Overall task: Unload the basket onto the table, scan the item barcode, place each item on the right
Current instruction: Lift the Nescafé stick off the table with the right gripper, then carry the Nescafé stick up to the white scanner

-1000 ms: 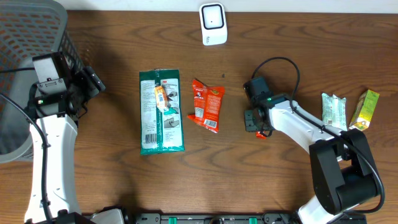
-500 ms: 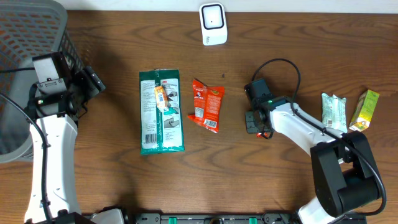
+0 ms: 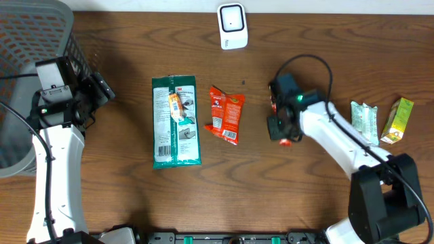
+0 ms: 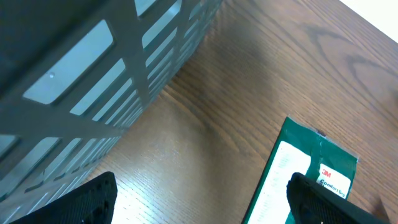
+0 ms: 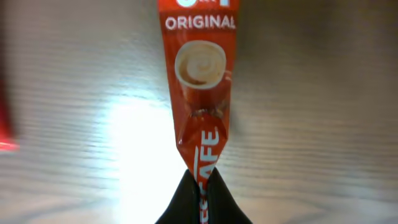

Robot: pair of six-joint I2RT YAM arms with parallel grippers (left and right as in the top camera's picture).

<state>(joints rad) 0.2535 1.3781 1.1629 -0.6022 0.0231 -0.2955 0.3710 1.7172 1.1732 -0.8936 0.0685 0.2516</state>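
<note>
A narrow red coffee sachet (image 5: 199, 68) marked "ORIGINAL" hangs over the wood in the right wrist view. My right gripper (image 5: 203, 186) is shut on its lower end. From overhead, the right gripper (image 3: 281, 125) is at centre-right and covers most of the sachet (image 3: 285, 141), so only a red tip shows. No barcode shows on the sachet. The white scanner (image 3: 232, 26) stands at the table's far edge. My left gripper (image 3: 98, 88) is open beside the basket, with nothing between its fingers (image 4: 93, 200).
A grey mesh basket (image 3: 27, 41) fills the far left corner. A green 3M pack (image 3: 175, 122) and a red snack pack (image 3: 226, 114) lie mid-table. A pale green pouch (image 3: 364, 120) and a yellow-green carton (image 3: 397, 120) lie at the right.
My right gripper has shut on the red sachet, and its wrist has shifted slightly toward the far edge of the table. The left arm has not moved.
</note>
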